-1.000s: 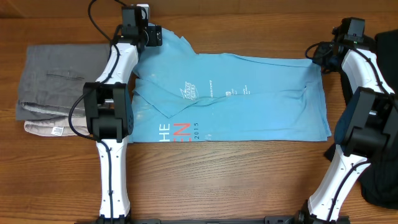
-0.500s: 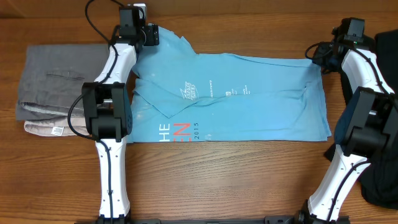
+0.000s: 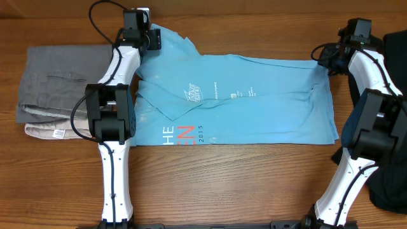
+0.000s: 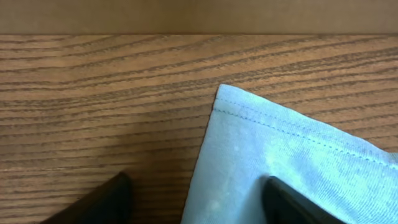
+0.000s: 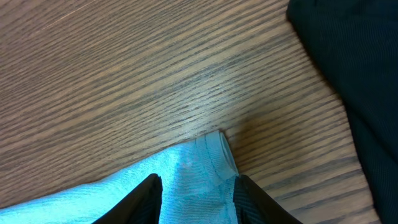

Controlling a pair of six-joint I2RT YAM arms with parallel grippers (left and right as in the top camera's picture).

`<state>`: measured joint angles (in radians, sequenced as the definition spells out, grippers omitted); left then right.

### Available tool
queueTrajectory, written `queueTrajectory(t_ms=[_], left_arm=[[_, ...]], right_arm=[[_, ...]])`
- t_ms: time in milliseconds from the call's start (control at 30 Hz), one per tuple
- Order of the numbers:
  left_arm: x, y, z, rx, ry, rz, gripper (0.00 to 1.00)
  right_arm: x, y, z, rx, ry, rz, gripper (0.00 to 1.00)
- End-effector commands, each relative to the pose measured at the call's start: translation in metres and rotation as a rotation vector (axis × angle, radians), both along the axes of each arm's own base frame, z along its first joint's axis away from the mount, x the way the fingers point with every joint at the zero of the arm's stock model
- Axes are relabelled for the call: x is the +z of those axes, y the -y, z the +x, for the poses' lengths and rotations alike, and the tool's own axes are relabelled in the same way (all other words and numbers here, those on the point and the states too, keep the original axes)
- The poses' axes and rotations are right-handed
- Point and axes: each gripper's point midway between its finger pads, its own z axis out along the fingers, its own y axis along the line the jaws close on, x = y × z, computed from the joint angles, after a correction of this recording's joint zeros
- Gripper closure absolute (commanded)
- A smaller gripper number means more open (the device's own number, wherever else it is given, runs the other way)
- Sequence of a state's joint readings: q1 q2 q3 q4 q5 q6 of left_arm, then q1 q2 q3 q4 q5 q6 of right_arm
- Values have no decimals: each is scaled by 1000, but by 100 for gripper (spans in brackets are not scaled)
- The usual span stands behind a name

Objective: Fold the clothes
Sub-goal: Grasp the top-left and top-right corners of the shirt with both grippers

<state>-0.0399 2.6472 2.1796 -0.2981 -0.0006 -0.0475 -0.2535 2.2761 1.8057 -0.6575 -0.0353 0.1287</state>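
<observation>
Straddling the far corners of the flat-spread light blue T-shirt point(image 3: 254, 108). Up close only: left gripper point(image 4: 196, 202) wide, one finger on cloth, one on bare wooden table point(image 4: 93, 93); right gripper point(image 5: 196, 193) narrower, hem corner between its fingers, unpinched. Added from overhead: folded grey cloth point(image 3: 54, 83) outboard of the left gripper. Dark cloth point(image 5: 348, 74) beside the right.

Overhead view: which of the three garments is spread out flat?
The light blue T-shirt in the middle. The grey clothes to its left are folded in a stack, and the black garment at the right edge lies bunched.
</observation>
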Motion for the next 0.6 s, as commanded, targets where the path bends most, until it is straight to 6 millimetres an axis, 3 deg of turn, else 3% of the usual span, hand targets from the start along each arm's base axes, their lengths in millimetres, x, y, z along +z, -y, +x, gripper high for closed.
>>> queueTrajectory(t_ms=[0,167,300,567], left_arm=[[-27,21,-6,-48,-44,19,37],[-28,27,-8,-59,-52,21,52],[-30,26,-10,-58,-63,22,55],[-34,25,-14,-57,-85,23,72]], right_arm=[[-7,0,0,5,-13,-11,58],[-7,-1,0,5,-14,-11,58],[-6,0,0,5,-13,-11,58],[-6,0,1,32,-11,-27,58]])
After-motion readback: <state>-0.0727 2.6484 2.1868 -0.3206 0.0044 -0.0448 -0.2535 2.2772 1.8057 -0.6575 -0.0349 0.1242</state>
